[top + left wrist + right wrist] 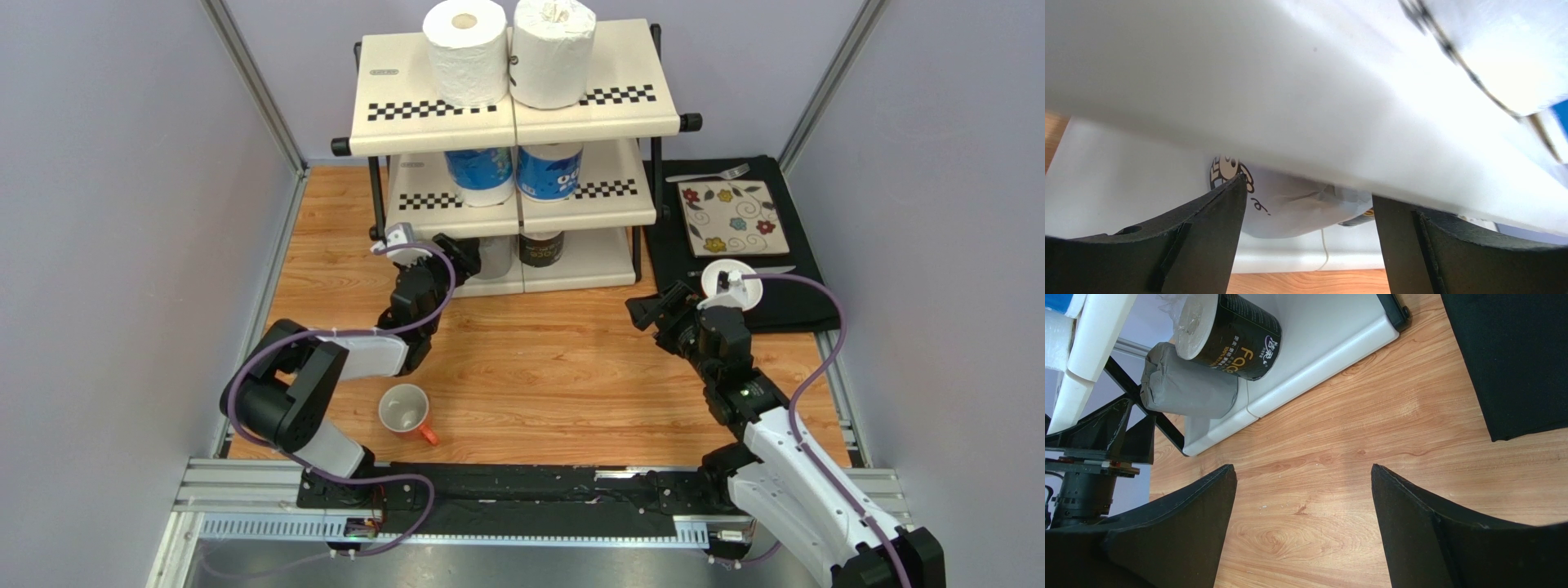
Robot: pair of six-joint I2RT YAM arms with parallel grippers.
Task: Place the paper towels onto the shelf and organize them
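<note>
The shelf (390, 88) stands at the back of the table. Two white paper towels (466, 52) (553, 49) stand on its top tier and two blue-printed ones (481, 174) (548, 169) on the middle tier. The dark-wrapped roll (1235, 334) and the grey roll (1189, 386) stand side by side on the bottom tier (1333, 331). My left gripper (464, 255) is open under the middle panel (1290, 92), its jaws on either side of the grey roll (1303, 205) at the tips. My right gripper (1303, 468) is open and empty over bare wood, in front of the shelf's right end (646, 306).
A white mug with an orange handle (405, 410) sits on the table near the left arm's base. A black mat (785, 294) with a floral tile (734, 218) and a fork (708, 173) lies right of the shelf. Grey walls close in both sides.
</note>
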